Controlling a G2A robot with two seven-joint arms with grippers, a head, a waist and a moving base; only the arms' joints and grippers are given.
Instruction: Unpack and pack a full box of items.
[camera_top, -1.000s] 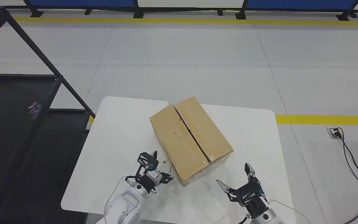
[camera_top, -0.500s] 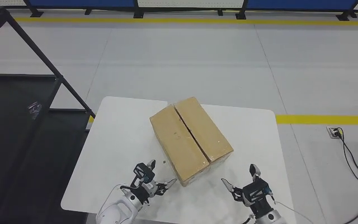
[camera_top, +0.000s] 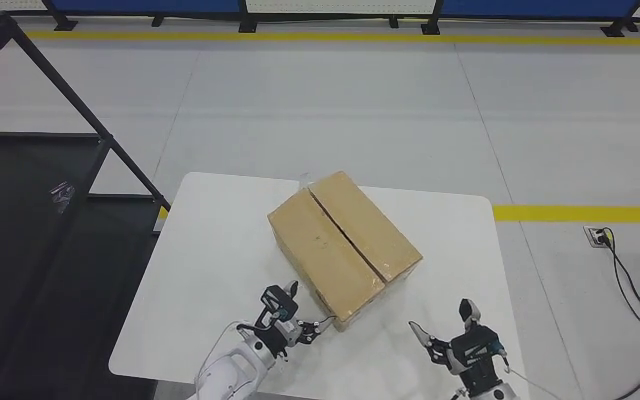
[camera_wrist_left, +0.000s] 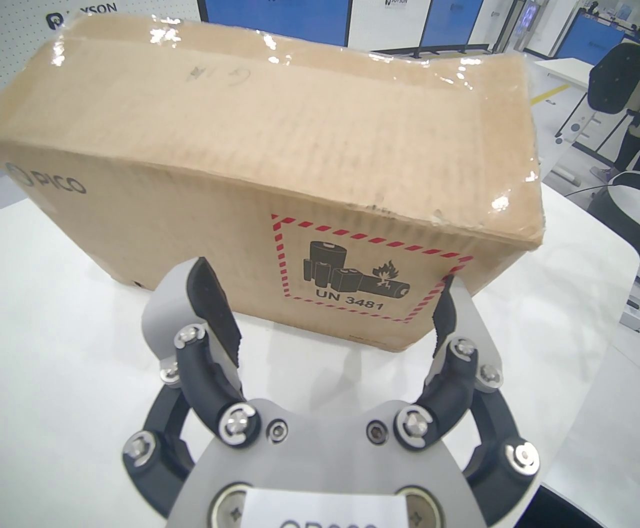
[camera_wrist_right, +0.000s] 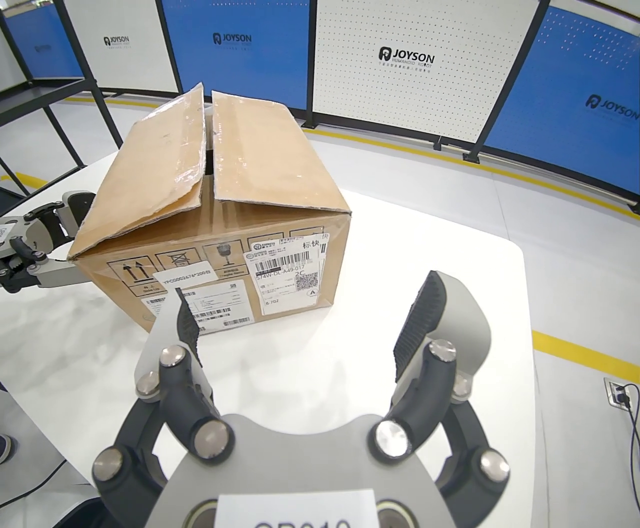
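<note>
A brown cardboard box (camera_top: 343, 245) lies at an angle on the white table (camera_top: 220, 250), its two top flaps down with a narrow seam between them. My left gripper (camera_top: 303, 327) is open at the box's near left corner, fingertips almost touching the side wall. In the left wrist view the box (camera_wrist_left: 280, 165) looms close and the open gripper (camera_wrist_left: 325, 295) faces its labelled side. My right gripper (camera_top: 452, 335) is open near the table's front right, apart from the box. The right wrist view has that gripper (camera_wrist_right: 305, 315) facing the box (camera_wrist_right: 220, 210), one flap slightly raised.
A black metal rack (camera_top: 60, 190) stands left of the table. Bare table surface lies to the left of the box and at the right front. The left gripper (camera_wrist_right: 35, 250) appears in the right wrist view beside the box's corner.
The left gripper moved right, up to the box's near corner. The box has turned slightly. The right gripper drew back toward the table's front right.
</note>
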